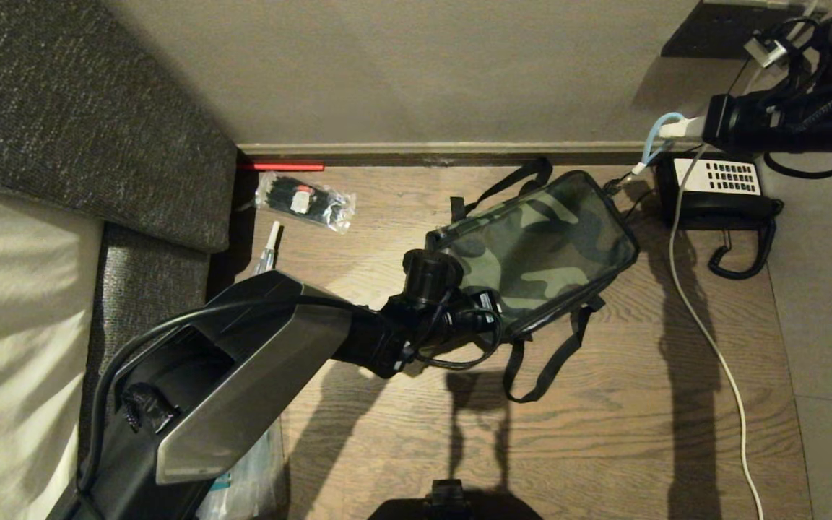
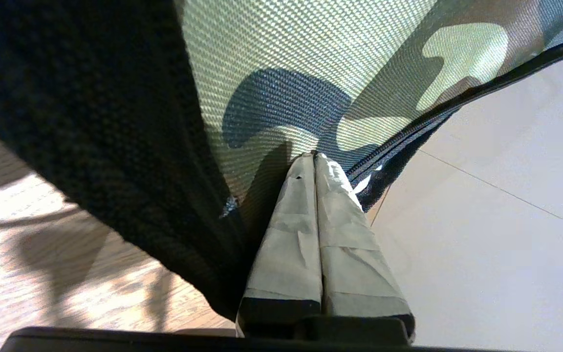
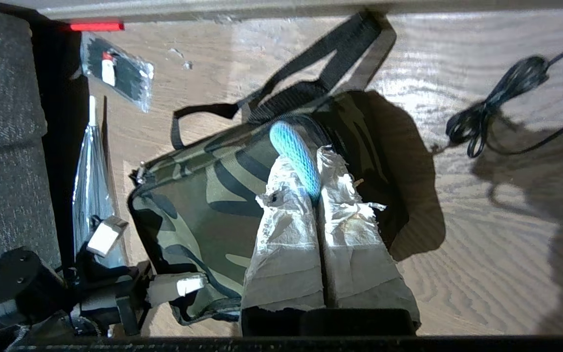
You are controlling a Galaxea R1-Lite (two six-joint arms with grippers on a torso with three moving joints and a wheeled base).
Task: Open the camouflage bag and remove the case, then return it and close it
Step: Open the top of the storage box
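The camouflage bag (image 1: 539, 245) lies flat on the wooden floor with its lid down and its black straps spread out. My left gripper (image 2: 314, 156) is shut, its taped tips pressed against the camouflage fabric (image 2: 311, 73) at the bag's near left corner (image 1: 494, 312). At the bag's far right corner my right gripper (image 3: 306, 166) is shut on the light-blue loop (image 3: 293, 151) of the zipper pull. In the head view the loop (image 1: 656, 137) rises from that corner to the gripper (image 1: 679, 128). The case is hidden.
A black telephone with a white keypad (image 1: 719, 188) sits just right of the bag, with a white cable (image 1: 705, 325) trailing across the floor. A clear plastic bag of black items (image 1: 305, 201) lies at the far left by the grey upholstered furniture (image 1: 98, 144). The wall runs behind.
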